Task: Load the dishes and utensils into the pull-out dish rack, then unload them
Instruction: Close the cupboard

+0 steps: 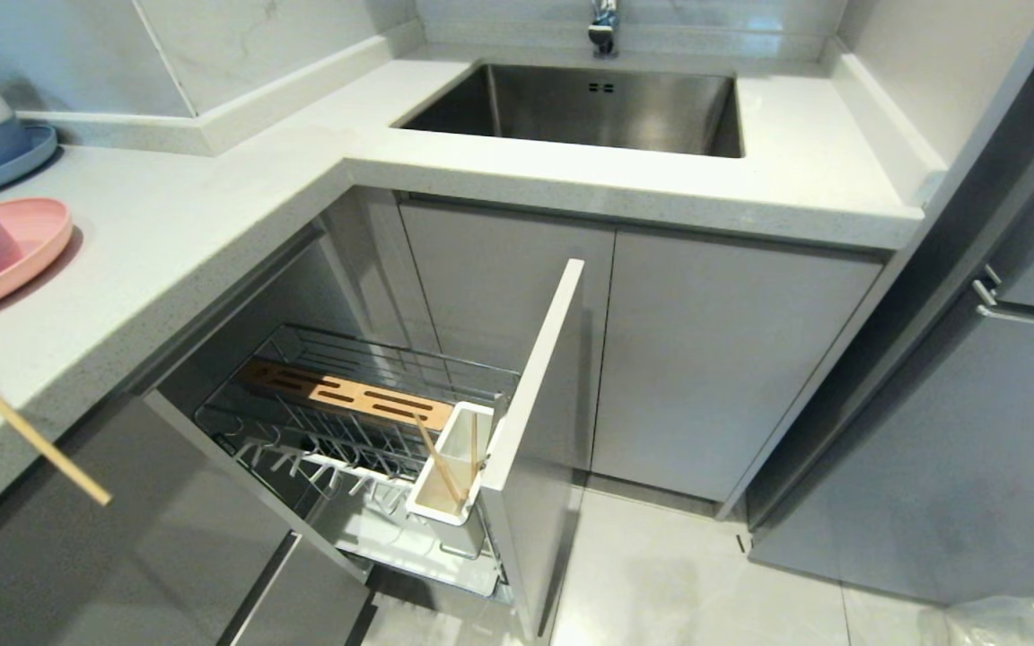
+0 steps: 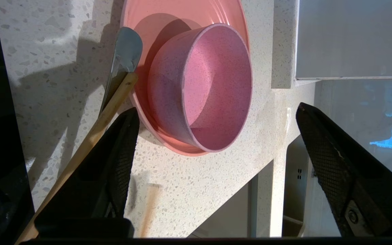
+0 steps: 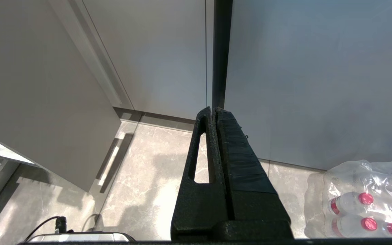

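My left gripper (image 2: 216,143) hangs wide open, holding nothing, over the speckled white counter (image 1: 212,206), where the pink bowl (image 2: 202,88) sits on the pink plate (image 2: 182,20). 1 chopstick (image 2: 90,136) lies beside it. My right gripper (image 3: 214,112) is closed near the grey floor (image 3: 141,177).

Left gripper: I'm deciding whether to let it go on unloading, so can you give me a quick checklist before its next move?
1. Left gripper open: ok, fingers wide apart above the counter.
2. Nothing clamped: ok, though a chopstick runs along one finger; contact cannot tell.
3. Pink bowl on pink plate, both on the counter: ok.
4. Fork lies beside the plate's rim: ok.
5. Dish rack pulled out: ok; chopsticks stand in its white holder, not yet unloaded.
6. Right gripper shut, parked toward the floor: ok.
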`<state>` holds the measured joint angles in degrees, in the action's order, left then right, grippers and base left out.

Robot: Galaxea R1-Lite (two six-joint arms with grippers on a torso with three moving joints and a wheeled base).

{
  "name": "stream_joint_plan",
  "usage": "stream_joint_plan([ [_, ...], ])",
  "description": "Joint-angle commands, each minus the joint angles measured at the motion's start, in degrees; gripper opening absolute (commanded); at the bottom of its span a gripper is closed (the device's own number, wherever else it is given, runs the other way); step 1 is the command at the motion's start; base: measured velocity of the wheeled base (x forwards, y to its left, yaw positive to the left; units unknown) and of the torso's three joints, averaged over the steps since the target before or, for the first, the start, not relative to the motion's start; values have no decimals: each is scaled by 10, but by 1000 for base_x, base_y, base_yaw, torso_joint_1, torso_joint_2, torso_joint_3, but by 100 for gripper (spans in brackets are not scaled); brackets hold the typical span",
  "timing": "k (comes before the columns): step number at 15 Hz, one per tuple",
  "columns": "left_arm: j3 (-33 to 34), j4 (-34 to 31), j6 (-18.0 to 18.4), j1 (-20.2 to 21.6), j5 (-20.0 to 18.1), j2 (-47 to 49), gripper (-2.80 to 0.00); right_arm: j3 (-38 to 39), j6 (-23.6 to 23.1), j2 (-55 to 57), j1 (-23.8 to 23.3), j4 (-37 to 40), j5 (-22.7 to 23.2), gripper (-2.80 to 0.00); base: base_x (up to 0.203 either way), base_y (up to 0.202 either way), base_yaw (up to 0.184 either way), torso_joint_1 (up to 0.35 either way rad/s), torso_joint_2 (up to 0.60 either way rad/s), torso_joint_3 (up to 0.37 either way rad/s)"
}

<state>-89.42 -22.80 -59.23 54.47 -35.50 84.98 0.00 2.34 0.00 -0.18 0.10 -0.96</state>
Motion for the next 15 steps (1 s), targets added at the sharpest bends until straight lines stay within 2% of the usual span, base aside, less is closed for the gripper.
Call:
stream_joint_plan([
  [1,0,-1,-4,1,-2,-2,0,1,0,0,0,0,0,-280,0,0,0,0,0,0],
  [14,1,16,-3,4,1,-16,0,1,0,0,0,0,0,-280,0,0,0,0,0,0],
  [15,1,17,2,4,3,-25,-280,1,0,0,0,0,0,-280,0,0,0,0,0,0],
])
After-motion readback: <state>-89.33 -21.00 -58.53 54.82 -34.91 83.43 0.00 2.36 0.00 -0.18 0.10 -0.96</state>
